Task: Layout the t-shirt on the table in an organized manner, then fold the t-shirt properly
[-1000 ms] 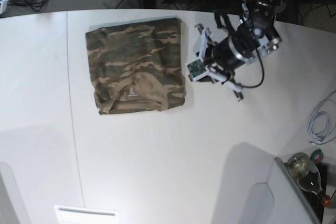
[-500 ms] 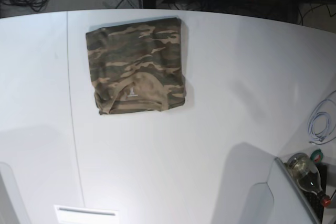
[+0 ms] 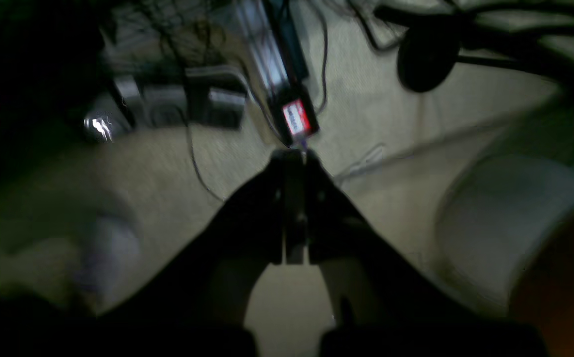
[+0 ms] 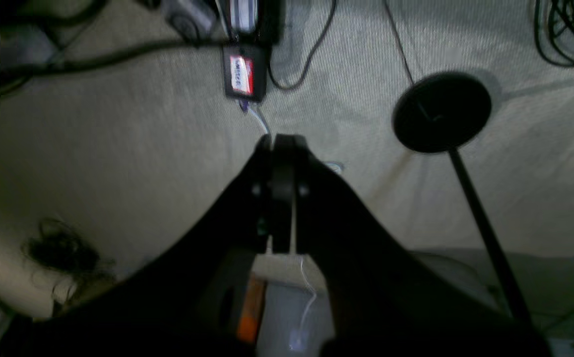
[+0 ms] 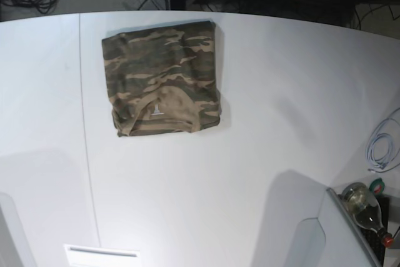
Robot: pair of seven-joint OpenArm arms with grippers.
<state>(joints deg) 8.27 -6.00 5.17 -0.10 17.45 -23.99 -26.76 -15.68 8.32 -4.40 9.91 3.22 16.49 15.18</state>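
Note:
The camouflage t-shirt (image 5: 164, 78) lies folded into a neat near-square on the white table (image 5: 262, 123), at the back left of centre, with its tan inner collar showing near the front edge of the fold. Only the tips of both grippers show at the top edge of the base view. In the left wrist view my left gripper (image 3: 294, 153) is shut and empty, pointing at the floor beyond the table. In the right wrist view my right gripper (image 4: 279, 139) is shut and empty, also over the floor. The shirt does not show in either wrist view.
A thin dark seam (image 5: 87, 136) runs down the table's left part. A white cable (image 5: 382, 148) and a bottle (image 5: 365, 207) sit at the right edge. Cables, a power brick (image 4: 243, 74) and a round black stand base (image 4: 440, 111) lie on the floor.
A few seconds ago the arm on the base view's right hung over the table beside the shirt; it has since pulled back to the top edge of the base view. The shirt has not moved.

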